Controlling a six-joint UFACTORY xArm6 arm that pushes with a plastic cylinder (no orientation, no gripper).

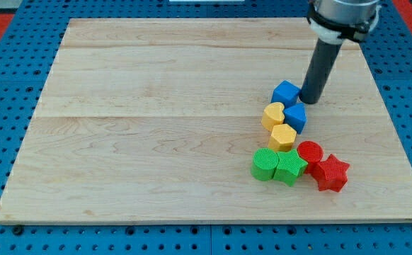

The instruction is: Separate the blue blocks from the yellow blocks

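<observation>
Blue cube point(285, 93) (unlabelled) touching my tip point(310, 100)

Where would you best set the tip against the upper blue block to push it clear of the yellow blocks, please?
Probably on its lower-left face, the side toward the yellow heart-shaped block, pushing the upper blue block up and right. My tip now sits at its right edge, so it must go round first; the lower blue block crowds that approach.

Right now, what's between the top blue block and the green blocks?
In the camera view, between the blue cube and the green blocks sit two yellow blocks. My tip stands at the cube's right.
</observation>
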